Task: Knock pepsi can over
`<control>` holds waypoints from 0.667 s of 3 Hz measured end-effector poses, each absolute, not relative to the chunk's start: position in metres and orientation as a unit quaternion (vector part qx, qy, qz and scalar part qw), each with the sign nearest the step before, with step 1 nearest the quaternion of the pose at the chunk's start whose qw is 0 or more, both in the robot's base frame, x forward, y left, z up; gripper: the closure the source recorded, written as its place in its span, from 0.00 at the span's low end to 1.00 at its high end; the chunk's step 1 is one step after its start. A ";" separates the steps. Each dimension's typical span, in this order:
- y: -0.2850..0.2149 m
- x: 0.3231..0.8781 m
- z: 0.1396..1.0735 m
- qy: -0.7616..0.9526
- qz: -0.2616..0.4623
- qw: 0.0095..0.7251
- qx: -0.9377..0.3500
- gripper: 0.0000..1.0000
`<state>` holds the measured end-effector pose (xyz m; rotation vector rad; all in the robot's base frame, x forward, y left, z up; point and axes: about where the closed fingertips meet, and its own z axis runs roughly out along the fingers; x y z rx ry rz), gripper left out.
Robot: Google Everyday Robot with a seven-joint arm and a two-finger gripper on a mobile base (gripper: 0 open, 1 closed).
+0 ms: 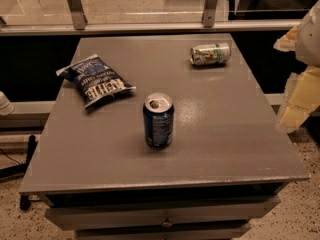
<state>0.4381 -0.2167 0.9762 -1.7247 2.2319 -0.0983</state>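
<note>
Table (235, 134): grey top, drawer fronts below its front edge.
Pepsi can (158, 120): dark blue, silver top; stands upright near the middle of the table, slightly toward the front edge.
Chip bag (96, 80): dark blue; lies flat on the table's left rear part.
White-and-green can (210, 54): lies on its side near the table's far right corner.
Gripper (299, 96): pale, blurred; past the table's right edge, touching nothing on the table.
Gripper state: spread wide.
</note>
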 end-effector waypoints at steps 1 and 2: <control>-0.215 0.439 0.977 0.779 -0.033 0.165 -0.604 0.00; -0.201 0.432 0.963 0.781 0.004 0.184 -0.598 0.00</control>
